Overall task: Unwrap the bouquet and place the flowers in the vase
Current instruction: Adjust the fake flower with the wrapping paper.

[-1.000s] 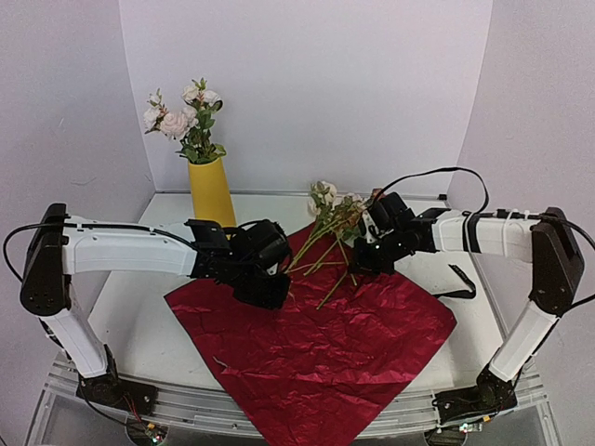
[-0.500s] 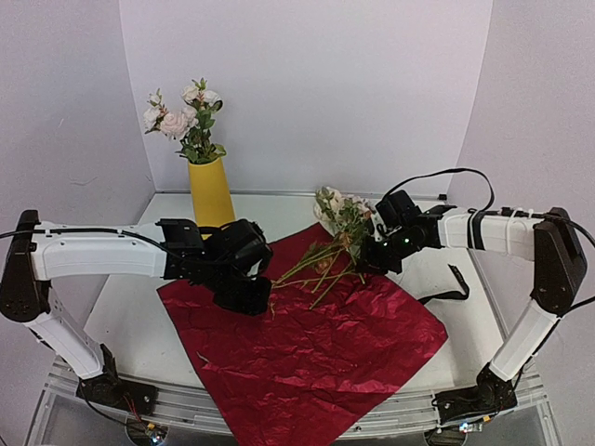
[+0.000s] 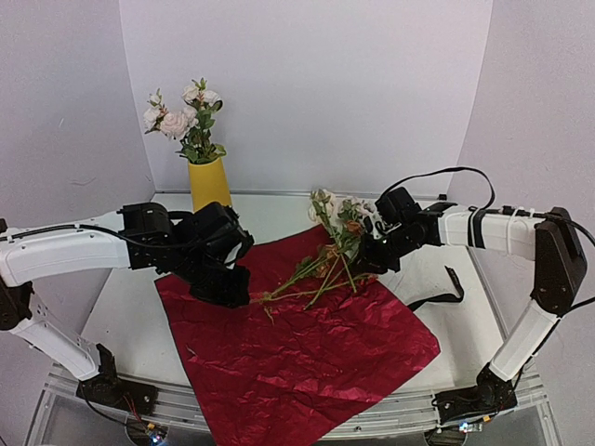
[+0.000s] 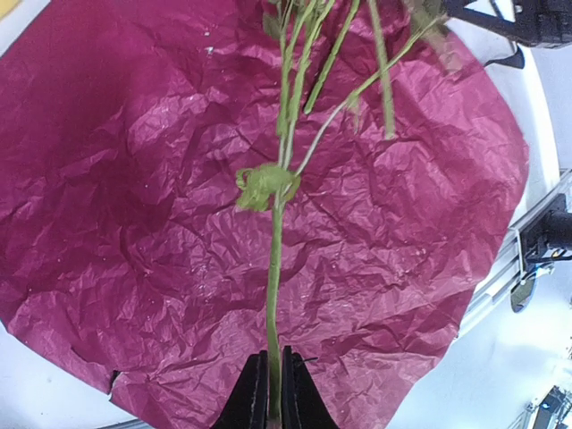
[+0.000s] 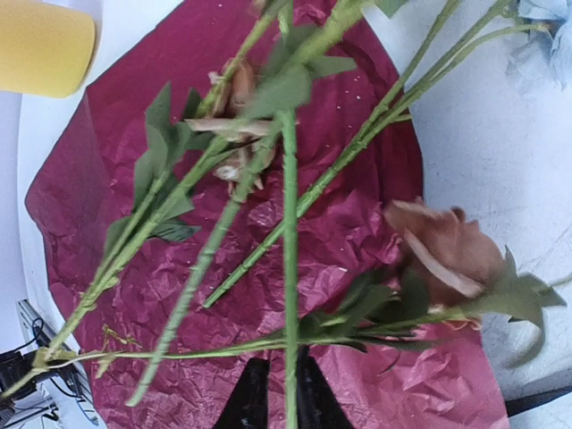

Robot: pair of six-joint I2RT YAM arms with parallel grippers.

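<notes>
White table [image 3: 139, 334] under spread dark red wrapping paper [image 3: 307, 372], yellow vase [image 3: 208, 184], black ribbon [image 3: 456, 279].

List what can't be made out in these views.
- Top view: left gripper fingertips, hidden under its own body.
- Top view: vase base, behind the left arm.
- Left wrist view: the flowers' blooms, cut off by the top edge.
- Right wrist view: whether the right gripper pinches its stem; only fingertips show at the bottom edge.
</notes>
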